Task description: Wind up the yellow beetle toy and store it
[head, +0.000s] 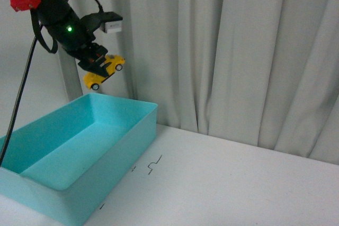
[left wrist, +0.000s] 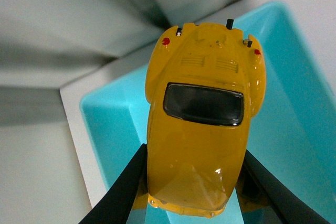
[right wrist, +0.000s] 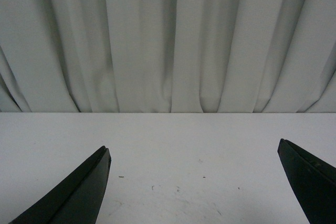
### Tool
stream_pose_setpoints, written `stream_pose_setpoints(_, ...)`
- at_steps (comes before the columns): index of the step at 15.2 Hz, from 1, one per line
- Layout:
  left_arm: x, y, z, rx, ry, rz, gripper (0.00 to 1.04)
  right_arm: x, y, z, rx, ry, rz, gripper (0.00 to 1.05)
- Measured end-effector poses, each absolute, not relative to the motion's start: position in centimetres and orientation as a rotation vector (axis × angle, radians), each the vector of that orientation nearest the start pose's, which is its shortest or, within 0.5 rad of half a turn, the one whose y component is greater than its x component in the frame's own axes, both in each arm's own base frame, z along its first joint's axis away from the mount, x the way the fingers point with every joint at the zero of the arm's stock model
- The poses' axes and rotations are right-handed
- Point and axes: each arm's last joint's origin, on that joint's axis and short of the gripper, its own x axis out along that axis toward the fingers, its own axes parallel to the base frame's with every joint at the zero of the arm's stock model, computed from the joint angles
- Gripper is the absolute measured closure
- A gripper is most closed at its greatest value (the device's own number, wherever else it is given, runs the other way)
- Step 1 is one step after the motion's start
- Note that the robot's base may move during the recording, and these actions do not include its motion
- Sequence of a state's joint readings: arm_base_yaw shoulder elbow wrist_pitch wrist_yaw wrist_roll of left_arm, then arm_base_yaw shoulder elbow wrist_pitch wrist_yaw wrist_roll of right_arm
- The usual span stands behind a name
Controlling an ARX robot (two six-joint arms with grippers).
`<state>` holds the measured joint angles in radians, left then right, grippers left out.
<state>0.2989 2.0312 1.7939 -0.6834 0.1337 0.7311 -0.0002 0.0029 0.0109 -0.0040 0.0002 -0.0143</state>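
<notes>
Hanging tilted over the far end of an open turquoise plastic bin (head: 144, 126): small yellow beetle toy car (head: 104, 71), clamped by left gripper (head: 96, 61). Left wrist view alone shows dark window, red lights. Right gripper (right wrist: 194, 182), jaws spread empty over white table (right wrist: 168, 140), seen only in right wrist view.
</notes>
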Motion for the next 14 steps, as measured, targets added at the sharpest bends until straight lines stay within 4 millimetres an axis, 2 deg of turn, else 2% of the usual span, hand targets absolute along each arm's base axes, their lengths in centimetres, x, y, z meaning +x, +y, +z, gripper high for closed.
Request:
stream_pose_setpoints(2,43.0,13.3,25.6,0.455,0.93,-0.132,0.65,9.7,0.0,16.7,-0.014,-0.004,0.0,0.07)
stream_pose_setpoints(3,43.2,13.7,24.1,0.412,0.97,-0.079,0.65,9.7,0.0,16.7,-0.015,-0.004,0.0,0.07)
stream_pose_setpoints(4,43.9,13.6,19.8,0.324,1.061,0.023,0.65,9.7,0.0,16.7,-0.015,-0.004,0.0,0.07)
stream_pose_setpoints(5,43.8,14.7,16.4,0.291,1.123,0.098,0.65,9.7,0.0,16.7,-0.014,-0.004,0.0,0.07)
stream_pose_setpoints(10,43.8,15.5,13.1,0.277,1.201,0.157,0.65,9.7,0.0,16.7,-0.014,-0.004,0.0,0.07)
stream_pose_setpoints(13,43.6,14.8,11.5,0.266,1.235,0.145,0.65,9.7,0.0,16.7,-0.014,-0.004,0.0,0.07)
stream_pose_setpoints(14,43.4,14.7,11.2,0.256,1.242,0.137,0.53,9.7,0.0,16.7,-0.014,-0.004,0.0,0.07)
